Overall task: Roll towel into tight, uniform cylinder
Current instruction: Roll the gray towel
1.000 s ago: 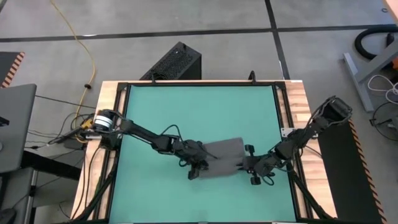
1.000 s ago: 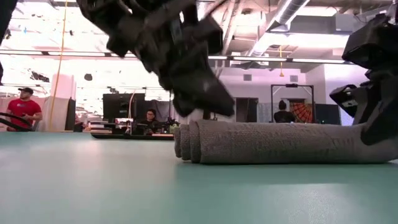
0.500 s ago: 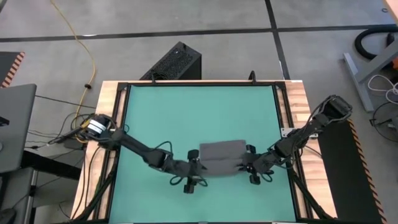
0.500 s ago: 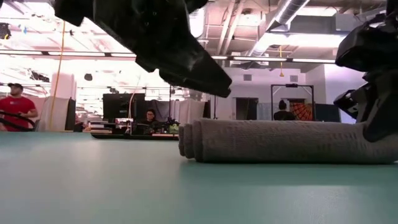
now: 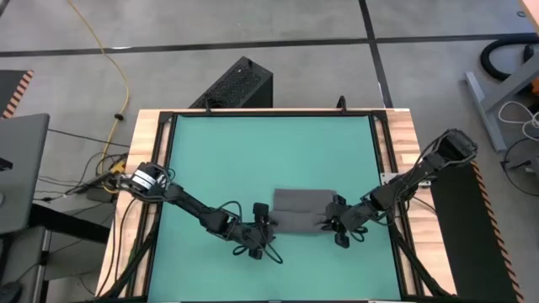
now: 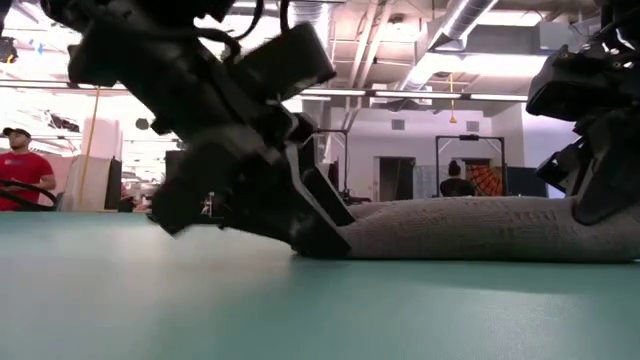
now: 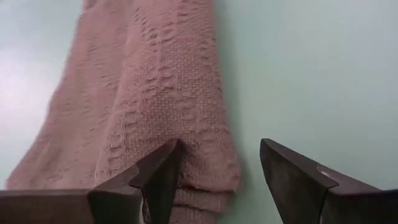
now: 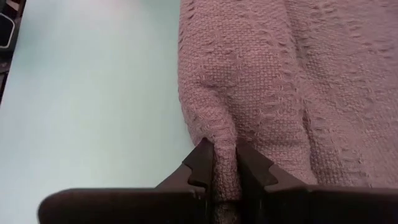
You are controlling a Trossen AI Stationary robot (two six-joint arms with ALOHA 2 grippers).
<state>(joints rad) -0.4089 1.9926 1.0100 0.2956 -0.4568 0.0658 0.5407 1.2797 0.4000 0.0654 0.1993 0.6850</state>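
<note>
From above I saw the towel (image 5: 301,210) lying as a partly rolled grey bundle on the teal table (image 5: 269,151), nearer the front edge than the back and a little toward the right edge, its long side running left to right. I had the left gripper (image 5: 263,233) down at the towel's left end, and my left wrist camera showed its two fingers (image 7: 158,180) standing well apart, one resting against the cloth's end fold and the other over bare table just beside it, so nothing was pinched between them. The right gripper (image 5: 337,227) sat at the towel's right end; through its wrist camera I saw the fingers (image 8: 202,165) drawn nearly together with a ridge of cloth (image 8: 267,93) caught between them, so it had hold of the towel's edge. At table height the towel (image 6: 460,228) lay low and long, its left end hidden behind the left gripper (image 6: 310,215), and the right arm's dark body stood at its other end. In the room beyond I could see a person in a red shirt (image 6: 18,170) near the left side.
</note>
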